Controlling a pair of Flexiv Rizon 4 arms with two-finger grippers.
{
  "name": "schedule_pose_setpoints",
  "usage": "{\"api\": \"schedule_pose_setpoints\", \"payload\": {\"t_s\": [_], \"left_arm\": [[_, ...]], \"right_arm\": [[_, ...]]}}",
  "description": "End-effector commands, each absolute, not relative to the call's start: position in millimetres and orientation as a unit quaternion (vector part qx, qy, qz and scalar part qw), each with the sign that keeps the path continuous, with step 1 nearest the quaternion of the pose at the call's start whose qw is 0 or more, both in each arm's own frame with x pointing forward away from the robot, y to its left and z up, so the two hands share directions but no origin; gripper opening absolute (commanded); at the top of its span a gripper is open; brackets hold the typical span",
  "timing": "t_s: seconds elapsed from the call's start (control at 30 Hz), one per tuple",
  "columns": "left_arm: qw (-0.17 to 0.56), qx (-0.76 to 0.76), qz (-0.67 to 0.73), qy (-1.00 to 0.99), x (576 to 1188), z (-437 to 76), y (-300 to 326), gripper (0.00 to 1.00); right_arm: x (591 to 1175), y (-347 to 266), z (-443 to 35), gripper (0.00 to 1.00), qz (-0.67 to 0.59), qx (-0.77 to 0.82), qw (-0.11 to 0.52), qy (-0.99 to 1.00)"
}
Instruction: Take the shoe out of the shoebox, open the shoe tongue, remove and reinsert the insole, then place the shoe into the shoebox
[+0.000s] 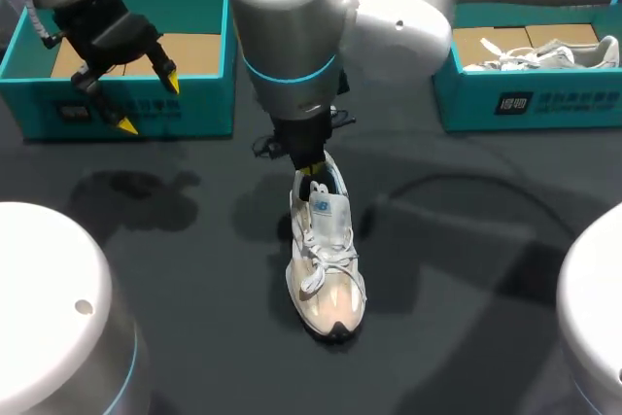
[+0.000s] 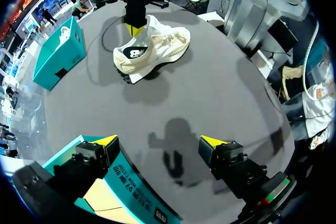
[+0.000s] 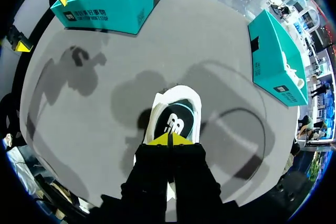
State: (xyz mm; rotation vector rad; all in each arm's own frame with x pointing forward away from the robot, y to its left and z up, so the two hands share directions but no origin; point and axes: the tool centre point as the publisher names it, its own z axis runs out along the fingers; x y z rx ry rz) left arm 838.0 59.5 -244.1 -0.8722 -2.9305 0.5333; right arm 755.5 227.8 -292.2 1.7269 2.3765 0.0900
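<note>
- Shoebox (image 1: 39,104) in teal stands open-topped at the far left of the dark surface (image 1: 175,269), with a tan floor showing inside.
- Left jaws hang over this box's front wall, spread wide and empty; their yellow fingertips (image 1: 170,80) touch nothing. In the left wrist view one finger is above the box's corner and the other above bare surface, with the shoe well ahead.
- Shoe (image 1: 328,274), white and cream, rests upright on its sole near the middle of the surface. Its toe points to the near edge and its heel to the far side, well apart from both boxes. Its tongue (image 1: 326,206), marked with a blue logo, stands up behind the laces.
- Right arm (image 1: 292,17) comes in from the right, reaches past the middle and points straight down at the shoe's heel end.
- Right jaws are closed, the yellow tips (image 3: 160,140) pressed together with only a thin seam between them, right at the tongue side of the shoe's opening. Whether a thin part is pinched there cannot be told. Just ahead of them the opening shows a dark inside with a logo.
- Second shoebox (image 1: 544,109), also teal, sits at the far right and holds another pale shoe (image 1: 544,53).
</note>
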Motion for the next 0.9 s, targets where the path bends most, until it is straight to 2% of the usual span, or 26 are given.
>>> {"api": "schedule_pose_setpoints", "payload": {"t_s": [0.03, 0.63, 0.9], "left_arm": [[0.019, -0.281, 0.171, -0.944, 837.9, -243.7, 60.1, 1.0], [0.019, -0.281, 0.171, -0.944, 837.9, -243.7, 60.1, 1.0], [0.019, -0.281, 0.171, -0.944, 837.9, -243.7, 60.1, 1.0]], "right_arm": [[758.4, 234.0, -320.0, 0.0, 0.026, 0.588, 0.101, 0.802], [770.7, 204.8, -358.8, 0.0, -0.034, 0.602, 0.134, 0.786], [772.0, 200.9, -389.4, 0.0, -0.041, 0.603, 0.112, 0.788]]}}
